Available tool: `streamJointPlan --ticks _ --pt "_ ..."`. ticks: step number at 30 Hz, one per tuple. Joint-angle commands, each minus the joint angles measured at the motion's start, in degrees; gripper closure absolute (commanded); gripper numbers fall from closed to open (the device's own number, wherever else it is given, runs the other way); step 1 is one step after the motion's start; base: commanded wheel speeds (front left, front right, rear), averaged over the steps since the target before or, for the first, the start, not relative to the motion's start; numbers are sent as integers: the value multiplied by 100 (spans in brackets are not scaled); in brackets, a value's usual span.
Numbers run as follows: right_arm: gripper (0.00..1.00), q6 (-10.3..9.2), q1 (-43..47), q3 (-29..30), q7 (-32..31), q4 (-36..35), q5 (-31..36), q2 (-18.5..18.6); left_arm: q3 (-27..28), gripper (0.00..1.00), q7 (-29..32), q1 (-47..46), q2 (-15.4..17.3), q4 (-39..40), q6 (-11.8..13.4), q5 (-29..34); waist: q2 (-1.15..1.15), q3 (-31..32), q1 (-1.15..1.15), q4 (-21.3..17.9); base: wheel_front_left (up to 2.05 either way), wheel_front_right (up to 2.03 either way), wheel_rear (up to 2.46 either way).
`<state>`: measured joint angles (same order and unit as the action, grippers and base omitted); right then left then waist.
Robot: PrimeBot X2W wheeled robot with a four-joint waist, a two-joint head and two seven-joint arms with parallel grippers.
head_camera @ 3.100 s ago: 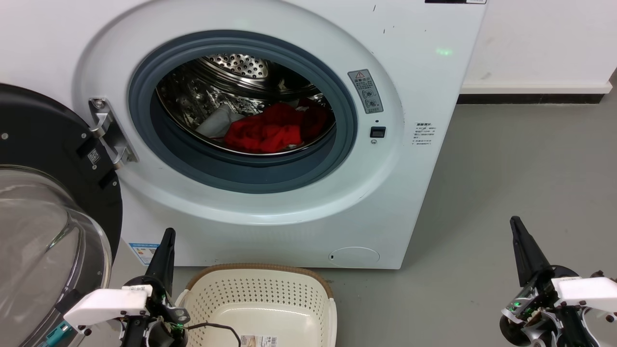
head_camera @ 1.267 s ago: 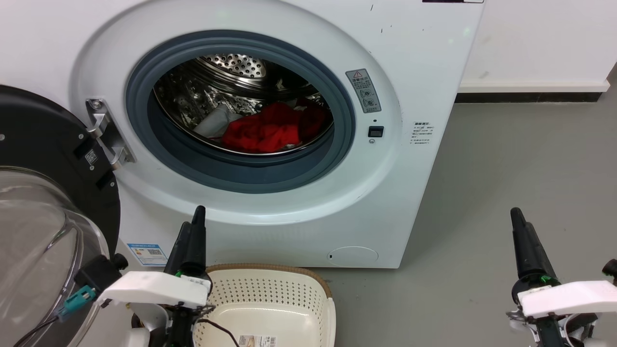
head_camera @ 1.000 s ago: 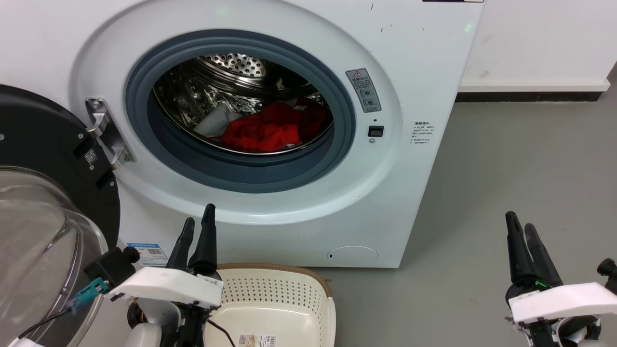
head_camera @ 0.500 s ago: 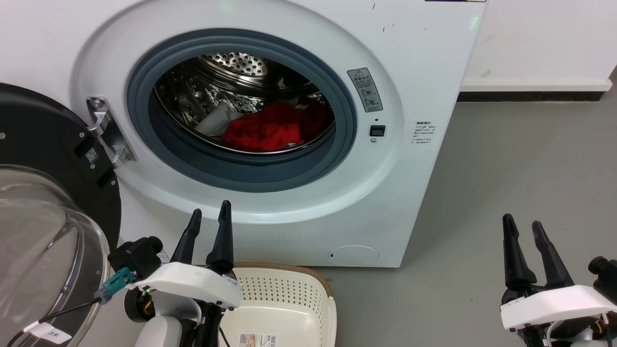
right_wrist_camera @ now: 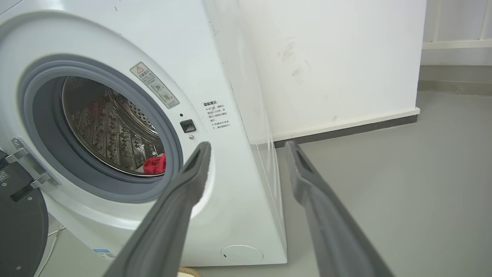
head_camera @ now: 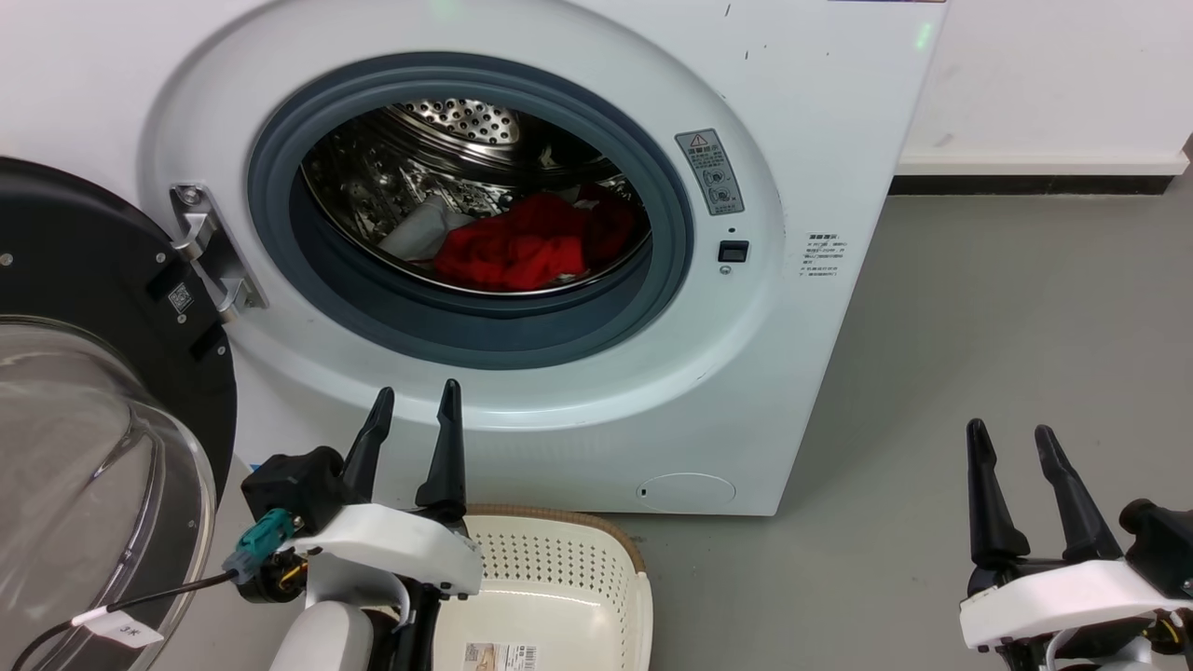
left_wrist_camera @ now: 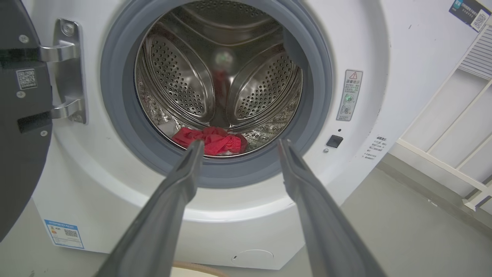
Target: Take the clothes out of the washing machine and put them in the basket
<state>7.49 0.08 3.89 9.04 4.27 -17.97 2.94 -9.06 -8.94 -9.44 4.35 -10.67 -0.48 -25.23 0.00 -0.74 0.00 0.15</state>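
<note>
Two pincers in all, both spread wide and pinching nothing: left pincer (head_camera: 418, 390) low at the near left, fingers aimed up at the washing machine (head_camera: 764, 373) opening, by the left end of the basket (head_camera: 559, 578); right pincer (head_camera: 1009, 429) at the near right over bare floor (head_camera: 979, 308), well apart from the machine. One bundle of clothes (head_camera: 508, 250), red with white patches, low in the steel drum (head_camera: 447, 121) behind the grey ring (head_camera: 485, 331). One basket on the floor just in front of the machine, one door (head_camera: 84, 270) swung open at the left.
</note>
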Motion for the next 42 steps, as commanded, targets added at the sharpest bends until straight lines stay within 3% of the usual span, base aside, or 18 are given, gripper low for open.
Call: streamJointPlan --ticks 1,30,42 --pt "0 0 14 2 47 -73 182 -5 -36 0 -61 -107 28 63 27 153 0 -3 0 2 0 0 0" --pt "0 -1 95 -24 259 -155 1605 -9 -299 0 -414 -124 157 30 348 1528 0 -52 0 37 0 0 0" --pt "0 -1 130 -36 394 -157 2066 -11 -246 0 -570 -69 42 -29 266 1922 0 -99 0 53 0 0 0"
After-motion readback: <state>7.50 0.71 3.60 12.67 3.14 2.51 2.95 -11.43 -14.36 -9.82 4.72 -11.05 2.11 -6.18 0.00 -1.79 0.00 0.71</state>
